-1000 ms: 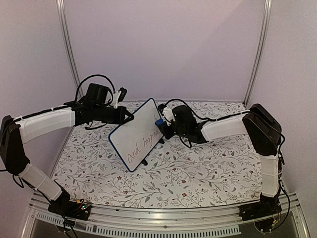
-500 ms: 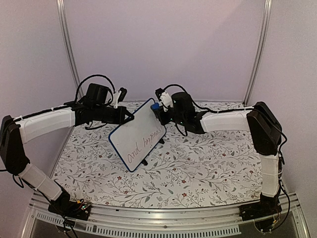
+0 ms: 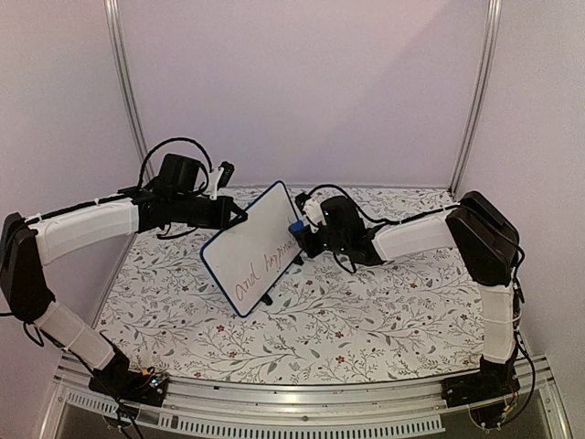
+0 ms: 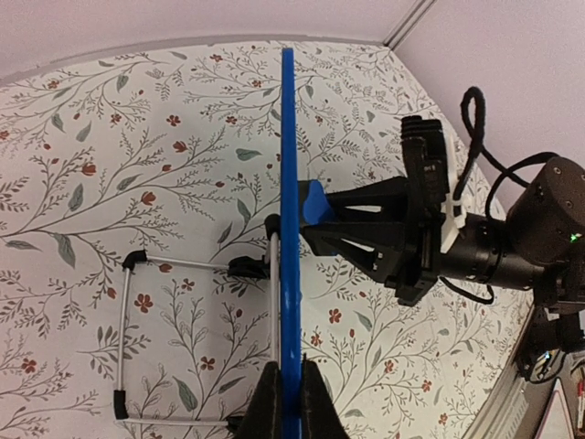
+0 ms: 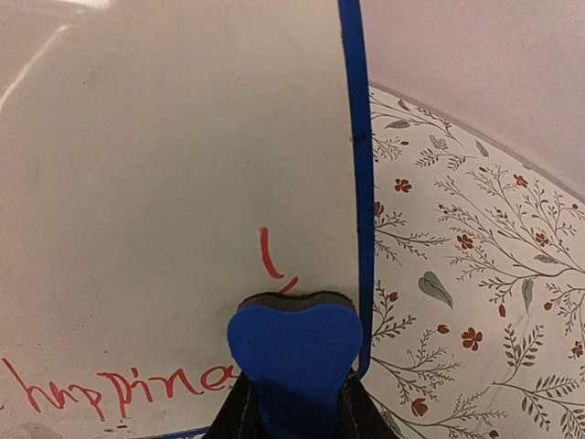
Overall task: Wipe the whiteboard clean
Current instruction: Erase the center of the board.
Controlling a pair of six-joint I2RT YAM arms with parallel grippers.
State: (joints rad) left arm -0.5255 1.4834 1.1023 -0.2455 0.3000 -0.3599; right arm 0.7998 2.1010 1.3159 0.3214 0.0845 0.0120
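The whiteboard (image 3: 249, 249) stands tilted on the floral table, with red handwriting (image 3: 265, 267) across its lower part. My left gripper (image 3: 239, 218) is shut on its blue upper-left edge; the left wrist view shows the board edge-on (image 4: 288, 183) between my fingertips (image 4: 291, 382). My right gripper (image 3: 302, 230) is shut on a blue heart-shaped eraser (image 3: 295, 225), whose dark pad presses the board's face close to the right edge. In the right wrist view the eraser (image 5: 294, 352) sits just below a short red stroke (image 5: 270, 254), with writing (image 5: 119, 389) to its left.
The board's wire stand (image 4: 123, 338) with black feet rests on the floral tabletop (image 3: 366, 311). Pale walls and two aluminium posts (image 3: 125, 82) close in the back. A metal rail (image 3: 302, 402) runs along the near edge.
The right gripper carried the eraser up to the board's top right corner and has come back down along the right edge. The left arm and board have stayed put.
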